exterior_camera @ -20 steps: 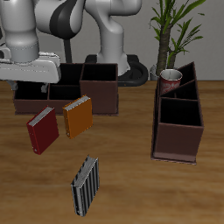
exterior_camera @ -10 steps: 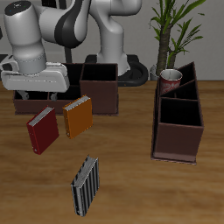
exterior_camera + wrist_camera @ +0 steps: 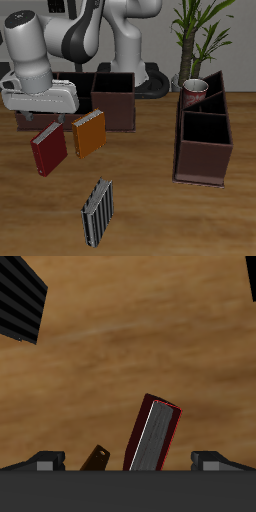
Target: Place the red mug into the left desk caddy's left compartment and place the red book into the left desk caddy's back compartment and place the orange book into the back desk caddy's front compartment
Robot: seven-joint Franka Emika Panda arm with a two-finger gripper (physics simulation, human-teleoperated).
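The arm leans out over the wooden desk (image 3: 150,200), and its gripper (image 3: 38,118) hangs just above the red book (image 3: 48,149), which stands on the desk nearer the front edge than the back desk caddy (image 3: 85,98). From the room side the hand's grey body hides most of the jaws, but the wrist view shows both of them set wide apart, with nothing between them; the red book (image 3: 153,434) shows below them with its pale page edges turned up toward the camera.

Right beside the red book stands the orange book (image 3: 89,133), close to it but not touching, and just in front of the broadside caddy. That caddy's small middle cells are partly hidden behind the robot's hand, so I cannot see what is in the front one.

Across the desk sits the left desk caddy (image 3: 203,135), seen end-on, a dark maroon box of several cells. The red mug (image 3: 195,92) is at its far end, its white inside showing, apparently sitting in the rear-most cell; the two cells nearer the front look dark and bare.

A black-and-grey striped book (image 3: 97,211) stands well apart from the others, nearest the desk's front edge. In the wrist view a striped dark shape (image 3: 20,298) sits at the edge. A potted plant (image 3: 200,35) rises behind the end-on caddy.
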